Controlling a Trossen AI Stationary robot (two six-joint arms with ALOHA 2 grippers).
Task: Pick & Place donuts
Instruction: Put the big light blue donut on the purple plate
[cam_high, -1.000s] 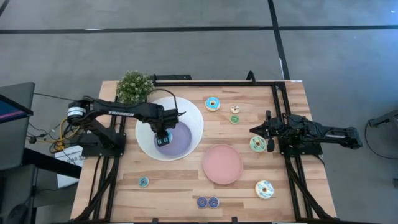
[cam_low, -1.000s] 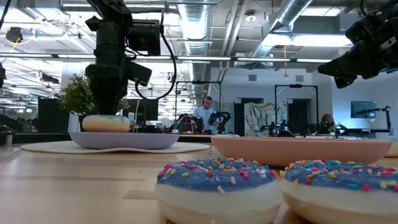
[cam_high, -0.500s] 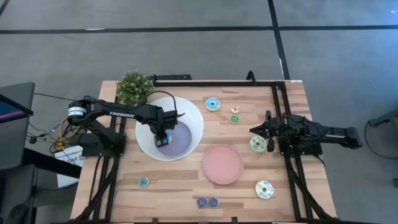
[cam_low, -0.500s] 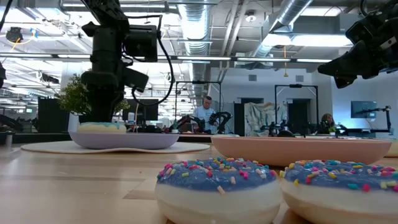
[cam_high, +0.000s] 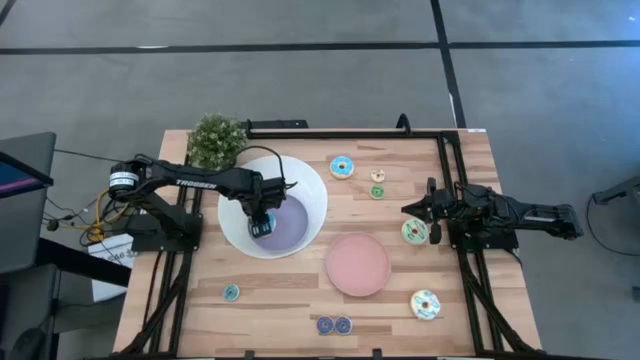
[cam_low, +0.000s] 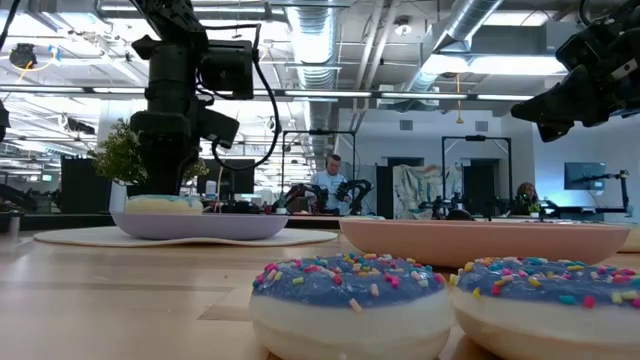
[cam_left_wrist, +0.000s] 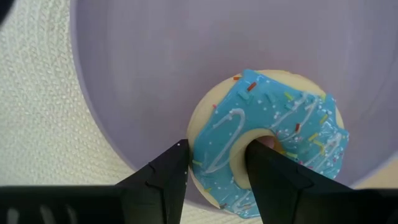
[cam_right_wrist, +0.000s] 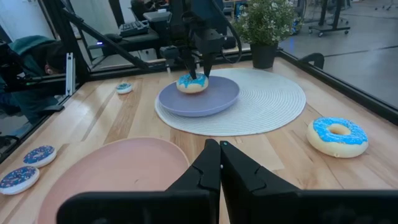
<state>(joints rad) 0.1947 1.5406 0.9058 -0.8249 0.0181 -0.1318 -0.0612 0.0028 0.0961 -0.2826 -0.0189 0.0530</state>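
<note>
My left gripper (cam_high: 261, 226) points down at the lilac plate on the big white placemat (cam_high: 305, 180). It holds a large blue-iced donut (cam_left_wrist: 298, 124), which lies on the lilac surface (cam_left_wrist: 155, 62). In the low view this donut (cam_low: 160, 203) sits under the dark arm. My right gripper (cam_high: 408, 209) is shut and waits at the table's right side, beside a green-iced donut (cam_high: 414, 232). More donuts lie flat on the wood: a blue one (cam_high: 342, 167), two small ones (cam_high: 377, 183), a small blue one (cam_high: 231, 292), two dark blue ones (cam_high: 334, 325) and a pale sprinkled one (cam_high: 426, 304). My left gripper pinches the donut's ring wall (cam_left_wrist: 214, 140) from above, pointing down. One finger (cam_left_wrist: 165, 171) is on the outer edge and the other (cam_left_wrist: 270, 171) stands in the hole. The donut lies flat, icing up, on the lilac plate.
The round pink plate (cam_high: 357, 264) sits right of the white placemat, toward the near edge. A potted plant (cam_high: 216, 138) stands at the far left corner. Black frame rails (cam_high: 450, 170) run along the table's far and right sides. A person shows in the room beyond (cam_low: 333, 180).
My left gripper has moved down and a little toward the table's left edge with the donut still in its fingers. The donut has sunk from just above the lilac plate onto it.
</note>
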